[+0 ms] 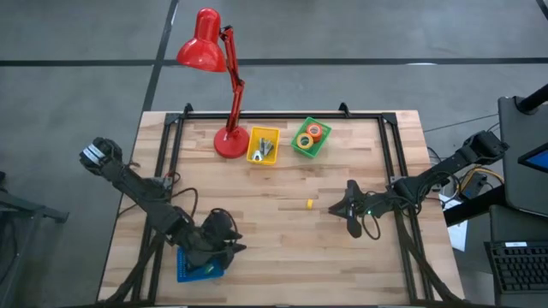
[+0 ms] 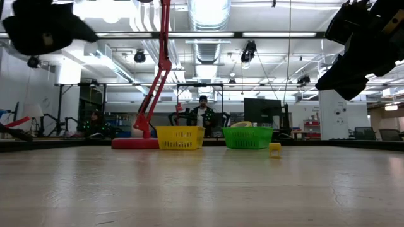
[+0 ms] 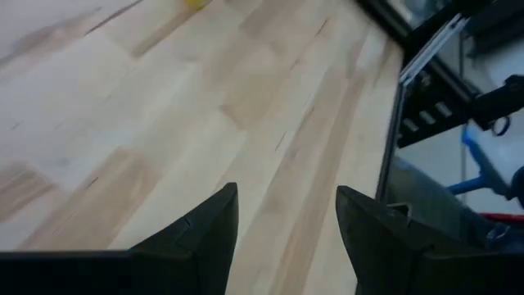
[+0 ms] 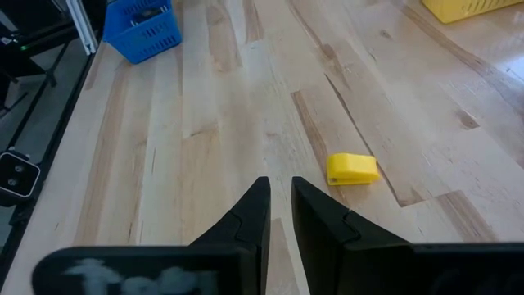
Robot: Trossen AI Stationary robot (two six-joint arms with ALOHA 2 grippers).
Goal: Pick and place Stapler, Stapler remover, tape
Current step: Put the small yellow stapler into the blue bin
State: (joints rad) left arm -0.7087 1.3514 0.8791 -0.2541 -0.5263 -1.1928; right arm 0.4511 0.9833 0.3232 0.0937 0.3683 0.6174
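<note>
Tape rolls (image 1: 310,135) are what I see most clearly from up here: one orange and one yellow-green ring, lying side by side in the green basket (image 1: 323,146) at the far edge of the table (image 1: 282,257). Just beside it is the yellow basket (image 1: 253,155), which holds some greyish metal bits I cannot identify. The red lamp (image 1: 205,43) has its base next to that basket.

Out on the bare wood near the middle lies a small yellow piece (image 4: 352,169). It is wedge-shaped, glossy and flat on its side, and nothing touches it. The right gripper (image 4: 280,182) hovers close to it. Its fingers are drawn almost together with only a slit between them and nothing in it. In the low view it hangs above the table.

The left gripper (image 3: 286,192) is over the near left corner, above the blue basket (image 1: 184,272). Its fingers are about half open with nothing between them, and its wrist camera looks down on plain boards. The arm hides most of that basket from above. From the right wrist I see something dark inside it, but I cannot tell what. I cannot pick out the black stapler with any confidence in these views.

A person (image 2: 202,113) sits in the room beyond the table, in line with the gap between the two far baskets.
</note>
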